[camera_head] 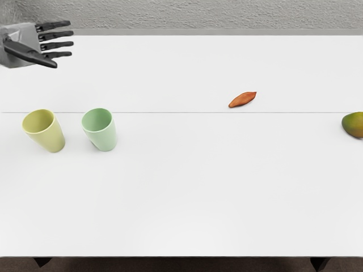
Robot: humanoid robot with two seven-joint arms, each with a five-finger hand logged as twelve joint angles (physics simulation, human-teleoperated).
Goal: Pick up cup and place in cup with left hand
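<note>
L hand [24, 46] is open w/ nothing in it, yellow cup [49, 135] pretty much straight below, nearer than green cup [102, 134] imo.

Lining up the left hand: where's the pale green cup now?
In the head view, the pale green cup stands left of centre, just right of the yellow cup.

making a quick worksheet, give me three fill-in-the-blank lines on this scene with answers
The yellow tapered cup stands to the ____ of the pale green tapered cup.
The left hand, fingers spread, holds ____.
The pointed oval thing on the white table is coloured ____.

Missing words: left; nothing; orange
</note>
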